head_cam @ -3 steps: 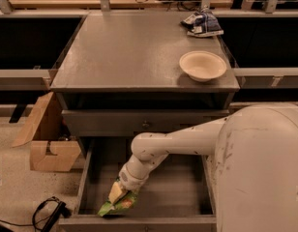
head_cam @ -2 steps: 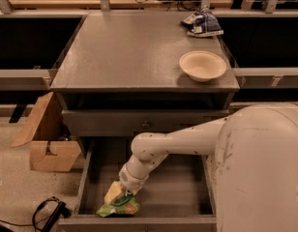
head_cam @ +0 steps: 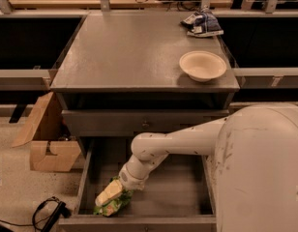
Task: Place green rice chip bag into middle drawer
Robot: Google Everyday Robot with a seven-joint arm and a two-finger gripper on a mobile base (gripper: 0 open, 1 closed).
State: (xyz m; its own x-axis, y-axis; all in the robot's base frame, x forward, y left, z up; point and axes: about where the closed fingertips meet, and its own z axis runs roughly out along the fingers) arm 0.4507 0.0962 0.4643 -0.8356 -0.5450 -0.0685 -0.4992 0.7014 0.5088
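Note:
The green rice chip bag (head_cam: 113, 205) lies in the front left corner of the open middle drawer (head_cam: 180, 190), a wide grey tray pulled out below the cabinet. My gripper (head_cam: 109, 193) reaches down from the white arm into the drawer and sits right on top of the bag, covering its upper part. The bag's green foil and a yellowish edge show below and left of the gripper. The bag seems to rest on the drawer floor near the left wall.
A cream bowl (head_cam: 202, 65) and a blue-and-white snack bag (head_cam: 201, 23) sit on the cabinet top (head_cam: 129, 52). The shut drawer front with a knob (head_cam: 145, 124) is above the open drawer. A cardboard box (head_cam: 47, 139) and a black cable (head_cam: 50, 211) are on the floor at left.
The gripper has opened wider, and the bag under it has shifted slightly.

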